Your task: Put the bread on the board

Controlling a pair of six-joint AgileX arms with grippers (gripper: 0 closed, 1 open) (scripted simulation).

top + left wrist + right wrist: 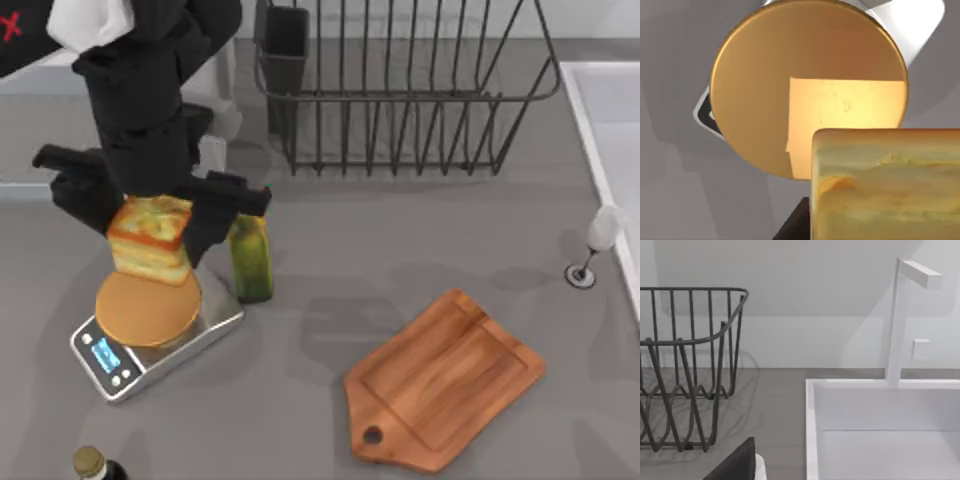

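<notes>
The bread (151,238) hangs in the left gripper (150,215), lifted clear above the orange-tan disc of the silver scale (148,306) at the table's left side; in the left wrist view the chunk (885,185) sits close in front of the camera with the disc (807,85) below it and its shadow cast on the disc, so it looks off the surface. Step in hand, as judged: the carry, pick done, placement not yet made. The board (445,378) lies well apart, toward the table's lower right, handle end pointing to the lower left, its face bare. The next move calls for a sweep rightward across the table, passing clear of the green bottle (250,258) that stands just beside the scale, then a descent over the board's grooved middle and a release. The left gripper's fingers are clamped on the bread's two sides, dark jaws flanking it in the top view. A wire dish rack (405,90) stands at the far side, a wine glass (597,240) near the right edge, a dark bottle (92,465) at the near left. The right arm is parked off by the sink (880,430); whether its fingers are apart cannot be told.
</notes>
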